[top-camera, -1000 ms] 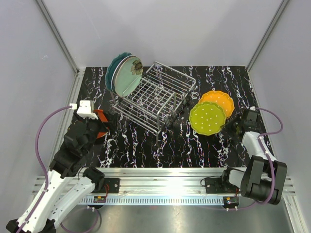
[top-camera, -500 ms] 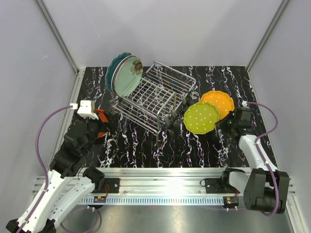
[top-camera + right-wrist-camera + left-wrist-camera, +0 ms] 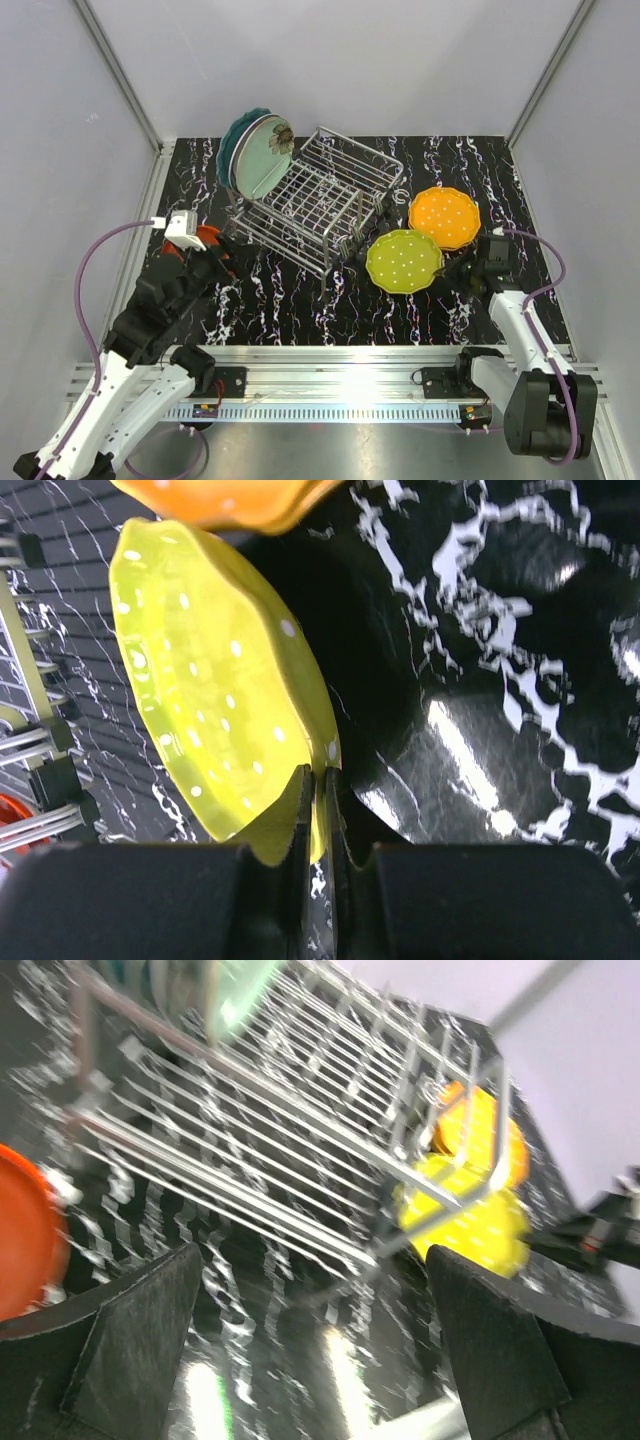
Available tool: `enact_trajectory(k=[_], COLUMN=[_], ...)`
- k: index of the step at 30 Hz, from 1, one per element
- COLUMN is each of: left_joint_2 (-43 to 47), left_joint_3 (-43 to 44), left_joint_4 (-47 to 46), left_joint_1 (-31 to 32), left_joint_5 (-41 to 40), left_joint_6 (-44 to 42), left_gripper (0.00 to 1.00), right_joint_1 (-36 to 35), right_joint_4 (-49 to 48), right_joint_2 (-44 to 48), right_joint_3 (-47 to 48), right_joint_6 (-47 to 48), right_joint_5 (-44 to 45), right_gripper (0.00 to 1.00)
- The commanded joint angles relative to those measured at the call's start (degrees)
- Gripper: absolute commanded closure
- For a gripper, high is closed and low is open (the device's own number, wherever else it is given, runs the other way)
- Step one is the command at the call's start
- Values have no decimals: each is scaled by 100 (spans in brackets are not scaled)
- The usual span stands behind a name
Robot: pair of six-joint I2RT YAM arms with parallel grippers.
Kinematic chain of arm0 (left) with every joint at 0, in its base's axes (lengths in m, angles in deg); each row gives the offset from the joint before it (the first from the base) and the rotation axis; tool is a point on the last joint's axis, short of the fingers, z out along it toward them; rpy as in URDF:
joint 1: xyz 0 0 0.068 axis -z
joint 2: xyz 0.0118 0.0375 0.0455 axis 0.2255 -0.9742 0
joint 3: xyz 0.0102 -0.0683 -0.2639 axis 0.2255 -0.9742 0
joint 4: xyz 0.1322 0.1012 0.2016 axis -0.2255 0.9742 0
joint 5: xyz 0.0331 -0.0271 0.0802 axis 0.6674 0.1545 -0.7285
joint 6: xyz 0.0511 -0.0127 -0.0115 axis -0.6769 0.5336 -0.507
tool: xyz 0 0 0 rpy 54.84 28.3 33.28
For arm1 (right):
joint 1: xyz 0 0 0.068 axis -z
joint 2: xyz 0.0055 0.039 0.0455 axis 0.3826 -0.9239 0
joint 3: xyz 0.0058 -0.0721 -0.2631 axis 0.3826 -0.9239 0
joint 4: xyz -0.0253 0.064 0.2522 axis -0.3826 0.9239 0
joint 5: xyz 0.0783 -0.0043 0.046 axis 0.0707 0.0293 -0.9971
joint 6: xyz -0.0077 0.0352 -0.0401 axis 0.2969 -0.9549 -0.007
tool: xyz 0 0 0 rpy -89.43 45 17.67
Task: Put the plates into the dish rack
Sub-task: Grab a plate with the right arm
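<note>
Top external view: the rack (image 3: 322, 200) stands on the black marbled table (image 3: 300, 300), left of centre and turned at an angle. A teal plate (image 3: 232, 140) and a mint plate (image 3: 262, 158) stand upright, side by side, at the rack's far left end. The right claw (image 3: 460, 270) is pinched narrow on the rim of a dotted green plate (image 3: 404, 261), holding it tilted just beside the rack's near right corner. The right wrist view shows both fingers (image 3: 305, 810) pressed against that rim. A dotted orange plate (image 3: 444, 217) lies on the table just behind the green one; whether the two touch cannot be told. The left claw (image 3: 312, 1260) is spread wide and holds nothing; it faces the rack's near side. A red plate (image 3: 207, 238) lies on the table near the left claw, left of the rack.
</note>
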Motion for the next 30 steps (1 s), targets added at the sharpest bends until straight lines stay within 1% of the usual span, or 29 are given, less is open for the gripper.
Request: enact_trajectory(k=[1,4,8,13,16,17,20,24,30], left_joint_2=[41,137,419,498,455,437,411,419,384], left_joint_3=[-246,-510,-826,-739,-686,-669,-669,-695,-686], left_joint_4=[-86,-103,-51,151,187,187,196,196,178], left_joint_1=[32,32,32,32,32,41,32,32,32], left_joint_5=[921,1063,932,756,703,677,677,642,659], left_joint_6=[842,1062,1133,1045,975,948,922,922,878], left_gripper=[4,7,7,7,7,7,7,7,6], right_joint_1=[-133,-230,-256,-265,-265,-265,-265,-265,-265], right_joint_4=[-51,-7,-164,-393,-533,-560,-605,-482,-428], right_joint_2=[196,178,55,-305,-498,-533,-595,-630,-797], right_joint_3=[25,-89,-325,-449,-493,-484,-449,-335,-300], right_joint_6=[-459,-556,-583,-565,-565,-557,-521,-363,-222], right_joint_5=[-340,-393,-393,-270,-235,-235,-226,-51,257], right_gripper=[100,100,100,98,89,82,70,63,65])
